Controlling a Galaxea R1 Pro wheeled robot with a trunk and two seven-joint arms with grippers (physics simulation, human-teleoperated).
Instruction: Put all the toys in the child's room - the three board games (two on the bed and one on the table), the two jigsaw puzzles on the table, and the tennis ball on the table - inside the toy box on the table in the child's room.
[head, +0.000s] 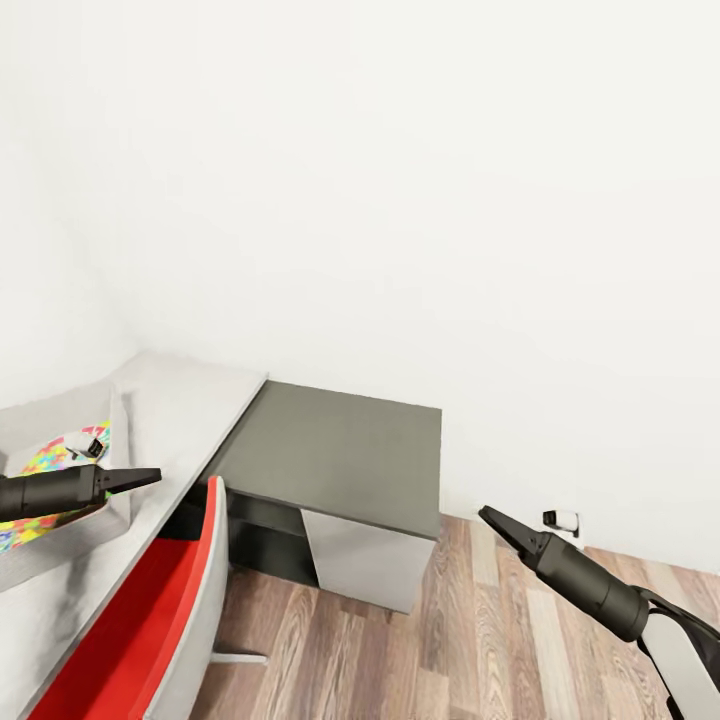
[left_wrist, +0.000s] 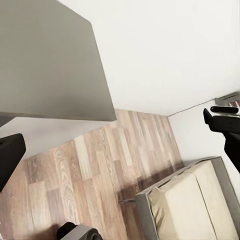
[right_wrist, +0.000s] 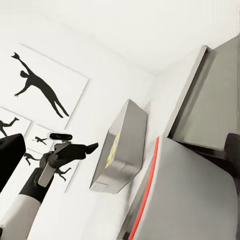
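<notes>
Just beneath and beside the left gripper (head: 150, 476) — its black fingers spread wide apart and empty — sits the shallow light-grey toy box (head: 118, 440), holding a bright puzzle-piece-patterned jigsaw box (head: 45, 468) on the pale speckled table (head: 190, 400). Well apart, the right gripper (head: 487, 515), likewise open and empty, hangs over the wood-plank floor (head: 430, 640) — beyond the dark-grey cabinet top (head: 340, 450).

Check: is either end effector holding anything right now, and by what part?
Nothing is held. The left end effector and the right end effector both look open and empty, with no toy between their fingers.
</notes>
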